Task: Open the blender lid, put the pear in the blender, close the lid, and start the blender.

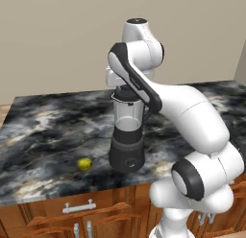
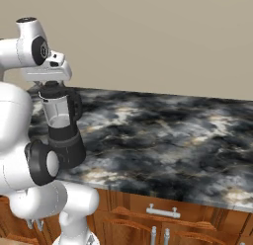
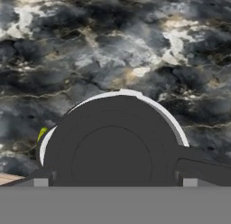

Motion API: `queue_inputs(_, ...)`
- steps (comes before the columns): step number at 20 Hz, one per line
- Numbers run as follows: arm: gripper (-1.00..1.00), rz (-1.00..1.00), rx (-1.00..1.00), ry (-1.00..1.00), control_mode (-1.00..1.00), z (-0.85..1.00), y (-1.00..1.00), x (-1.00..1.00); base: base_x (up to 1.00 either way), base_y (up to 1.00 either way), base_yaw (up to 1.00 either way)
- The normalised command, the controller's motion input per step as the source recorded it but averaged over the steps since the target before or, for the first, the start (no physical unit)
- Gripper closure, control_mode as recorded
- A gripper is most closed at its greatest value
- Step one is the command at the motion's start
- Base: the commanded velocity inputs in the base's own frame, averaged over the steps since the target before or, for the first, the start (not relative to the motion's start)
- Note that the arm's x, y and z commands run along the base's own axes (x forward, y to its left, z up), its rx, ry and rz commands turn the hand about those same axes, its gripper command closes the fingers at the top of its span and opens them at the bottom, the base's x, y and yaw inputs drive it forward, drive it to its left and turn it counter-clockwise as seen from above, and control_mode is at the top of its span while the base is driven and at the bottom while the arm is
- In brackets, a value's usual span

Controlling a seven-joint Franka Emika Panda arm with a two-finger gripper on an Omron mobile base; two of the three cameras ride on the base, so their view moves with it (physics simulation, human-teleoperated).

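Observation:
The blender (image 1: 127,136) stands near the front edge of the dark marble counter (image 1: 43,122), a clear jar on a dark grey base with a black handle (image 3: 203,162). The black blender lid (image 1: 126,94) sits on the jar's rim. My gripper (image 3: 115,182) hangs right above the lid (image 3: 113,151), open, its fingertips (image 3: 40,182) spread to either side of the cap and holding nothing. In the right base view the hand (image 2: 49,73) sits just over the lid (image 2: 53,91). The yellow-green pear (image 1: 85,163) lies on the counter left of the blender's base, and shows as a sliver (image 3: 41,133) past the lid's edge.
The counter's front edge runs just in front of the blender, with wooden drawers and metal handles (image 1: 79,207) below. A beige wall (image 2: 148,36) backs the counter. The marble stretches wide to the right of the blender (image 2: 62,125).

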Motion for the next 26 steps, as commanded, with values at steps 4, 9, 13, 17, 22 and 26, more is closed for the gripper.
queue_inputs(4, -1.0, 0.0, 0.0, 0.02, -1.0, -0.18, 0.0, -0.03, 0.0, 0.0, 0.0)
queue_inputs(9, 1.0, 0.0, 0.0, 0.0, -1.0, -0.25, 0.0, -0.14, 0.0, 0.0, 0.0)
queue_inputs(13, 1.0, 0.0, 0.0, 0.0, -1.0, -0.08, 0.05, 0.0, 0.0, 0.0, 0.0)
queue_inputs(17, 1.0, 0.0, 0.0, 0.0, -1.0, 0.0, 0.12, 0.02, 0.0, 0.0, 0.0)
queue_inputs(22, 1.0, 0.0, 0.0, -0.04, -1.0, 0.62, -0.04, 0.0, 0.0, 0.0, 0.0)
queue_inputs(26, 1.0, 0.0, 0.0, -0.12, -1.0, 1.0, -0.03, -0.26, 0.0, 0.0, 0.0)
